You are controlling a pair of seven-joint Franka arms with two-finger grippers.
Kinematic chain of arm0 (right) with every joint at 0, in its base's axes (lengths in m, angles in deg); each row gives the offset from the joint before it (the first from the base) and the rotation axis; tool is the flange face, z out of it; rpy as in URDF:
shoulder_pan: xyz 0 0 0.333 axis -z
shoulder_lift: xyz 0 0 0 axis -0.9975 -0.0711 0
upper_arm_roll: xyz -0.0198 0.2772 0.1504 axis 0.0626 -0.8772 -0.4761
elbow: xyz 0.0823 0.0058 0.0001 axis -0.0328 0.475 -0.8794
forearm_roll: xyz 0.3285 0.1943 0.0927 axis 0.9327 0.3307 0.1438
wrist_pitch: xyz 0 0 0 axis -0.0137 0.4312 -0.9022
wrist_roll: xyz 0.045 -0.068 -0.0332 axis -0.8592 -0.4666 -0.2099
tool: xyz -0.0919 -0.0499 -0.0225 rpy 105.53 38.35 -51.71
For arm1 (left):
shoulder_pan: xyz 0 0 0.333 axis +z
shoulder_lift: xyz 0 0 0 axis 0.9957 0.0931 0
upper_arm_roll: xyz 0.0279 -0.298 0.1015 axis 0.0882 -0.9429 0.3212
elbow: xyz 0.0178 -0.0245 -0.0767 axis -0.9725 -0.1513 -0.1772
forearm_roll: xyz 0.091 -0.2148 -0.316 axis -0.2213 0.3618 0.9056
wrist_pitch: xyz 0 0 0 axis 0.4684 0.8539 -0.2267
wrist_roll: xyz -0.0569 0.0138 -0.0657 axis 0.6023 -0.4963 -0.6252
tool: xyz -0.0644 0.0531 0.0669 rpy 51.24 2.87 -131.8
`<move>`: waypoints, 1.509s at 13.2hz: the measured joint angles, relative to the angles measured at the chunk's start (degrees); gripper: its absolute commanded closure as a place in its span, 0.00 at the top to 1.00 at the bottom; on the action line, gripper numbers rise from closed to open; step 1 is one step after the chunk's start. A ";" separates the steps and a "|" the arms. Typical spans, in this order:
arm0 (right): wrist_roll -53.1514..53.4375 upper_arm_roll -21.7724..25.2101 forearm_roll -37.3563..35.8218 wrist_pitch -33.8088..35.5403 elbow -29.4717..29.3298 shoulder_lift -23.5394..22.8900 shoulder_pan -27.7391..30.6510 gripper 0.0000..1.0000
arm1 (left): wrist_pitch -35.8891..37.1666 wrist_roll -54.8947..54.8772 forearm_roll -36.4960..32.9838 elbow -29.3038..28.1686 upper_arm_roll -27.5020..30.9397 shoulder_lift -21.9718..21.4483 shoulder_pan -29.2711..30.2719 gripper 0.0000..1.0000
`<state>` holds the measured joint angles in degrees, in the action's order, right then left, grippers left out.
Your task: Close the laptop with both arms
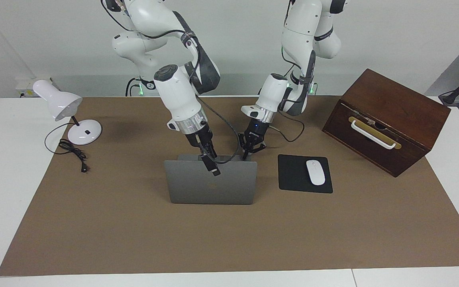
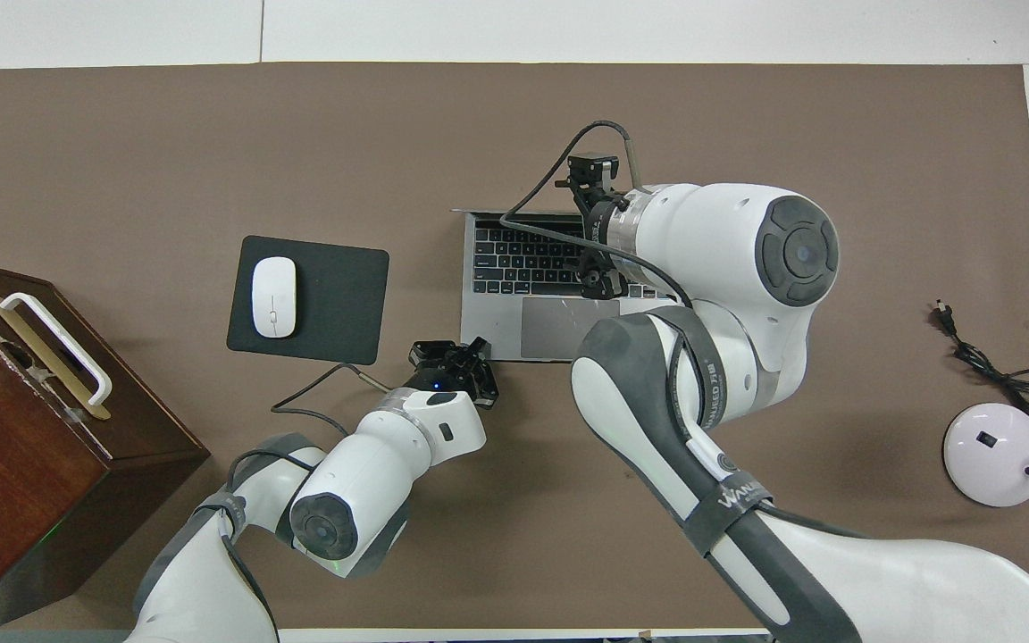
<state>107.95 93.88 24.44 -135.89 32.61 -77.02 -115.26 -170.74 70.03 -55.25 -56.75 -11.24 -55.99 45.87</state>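
Here the thin silver-grey metal laptop stands open mid-surface, lid upright. The right gripper hangs over the lid's top edge; I cannot tell how its jaws stand. The left gripper, jaws clenched on nothing, sits at the base's corner beside the black mouse pad. Bare brown mat spreads past the lid.
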 measured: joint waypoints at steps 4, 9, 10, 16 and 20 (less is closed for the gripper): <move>0.00 0.00 0.25 1.16 0.15 -0.02 -0.24 1.00 | -0.05 0.00 -0.51 0.00 0.12 0.03 0.00 0.00; 0.01 -0.16 0.26 1.56 2.60 -0.01 -0.25 1.00 | -0.10 0.00 -0.55 0.01 0.13 0.07 0.01 0.00; 0.01 -0.28 0.26 1.58 3.06 0.00 -0.26 1.00 | -0.12 -0.01 -0.63 0.01 0.15 0.08 0.01 0.00; -1.64 -0.71 5.20 9.16 3.48 0.89 -0.21 1.00 | -0.19 -0.04 -1.99 0.01 0.43 0.12 0.07 0.00; -2.91 -0.67 6.87 13.41 3.49 1.53 -0.13 1.00 | -0.22 -0.05 -2.03 0.01 0.43 0.13 0.07 0.00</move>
<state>105.04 93.21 31.31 -122.48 36.11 -75.48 -115.39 -170.97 69.99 -57.28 -56.74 -10.80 -55.85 45.94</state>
